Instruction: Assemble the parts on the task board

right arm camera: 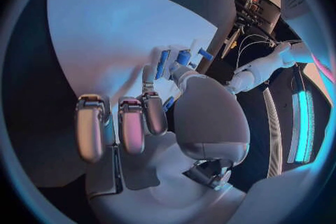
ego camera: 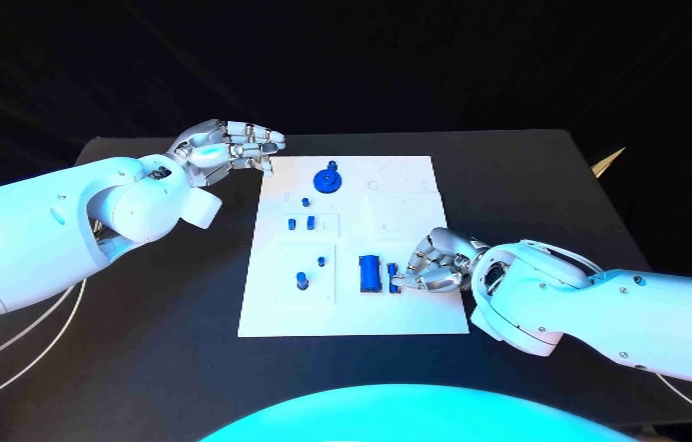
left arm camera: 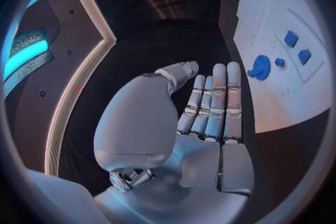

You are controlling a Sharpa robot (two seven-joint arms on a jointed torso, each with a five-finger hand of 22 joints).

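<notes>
We see the white task board (ego camera: 353, 247) in the middle of the black tabletop (ego camera: 144, 362). Small blue parts lie on it: a round blue part (ego camera: 329, 178) toward the far edge, and a long blue block (ego camera: 369, 273) toward the near edge. Our right robot hand (ego camera: 433, 264) hovers at the board's right side, its fingers by the block; we cannot tell if it has pinched anything, since the fingers hide it. Our left robot hand (ego camera: 231, 147) floats off the board's far left corner, fingers together and holding nothing. The parts look light, hard and slippery, so we think a pinch on the flat sides works best. The board's shallow pockets hold some parts.
</notes>
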